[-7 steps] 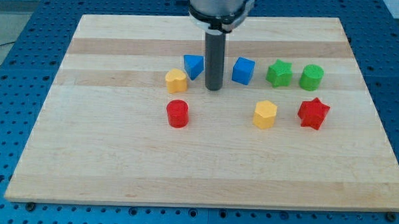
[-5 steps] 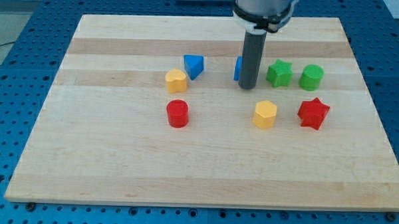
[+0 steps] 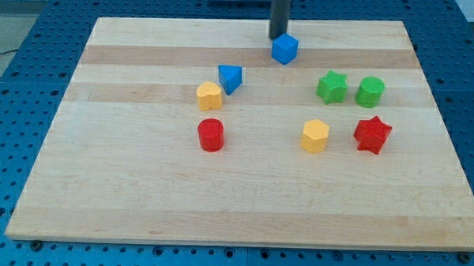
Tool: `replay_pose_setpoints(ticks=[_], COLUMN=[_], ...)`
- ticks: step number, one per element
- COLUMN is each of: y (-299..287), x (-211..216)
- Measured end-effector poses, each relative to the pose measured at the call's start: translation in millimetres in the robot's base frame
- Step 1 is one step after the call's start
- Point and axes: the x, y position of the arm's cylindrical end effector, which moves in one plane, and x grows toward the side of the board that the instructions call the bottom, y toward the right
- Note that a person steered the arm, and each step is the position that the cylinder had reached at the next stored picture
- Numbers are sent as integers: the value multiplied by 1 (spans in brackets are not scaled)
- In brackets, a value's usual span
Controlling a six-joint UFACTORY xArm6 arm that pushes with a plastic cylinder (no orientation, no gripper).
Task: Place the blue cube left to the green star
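The blue cube [image 3: 285, 48] lies near the view's top, above and to the left of the green star [image 3: 331, 86]. My tip [image 3: 280, 36] stands just above the blue cube, at its upper left edge, touching or nearly touching it. The rod runs up out of the view's top edge.
A green cylinder [image 3: 370, 91] sits right of the green star. A blue triangular block [image 3: 230, 77] and a yellow block [image 3: 210, 95] lie left of centre. A red cylinder [image 3: 211, 135], a yellow hexagonal block [image 3: 315, 136] and a red star [image 3: 372, 134] lie lower on the wooden board [image 3: 140, 201].
My tip moved right past the blue cube, then up to the view's top. The blue cube moved up, away from the green star's row.
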Motion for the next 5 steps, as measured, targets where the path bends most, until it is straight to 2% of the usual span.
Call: replay_pose_setpoints(ticks=[1, 2, 3, 5], y=[0, 12, 13, 76], x=[30, 13, 27, 26])
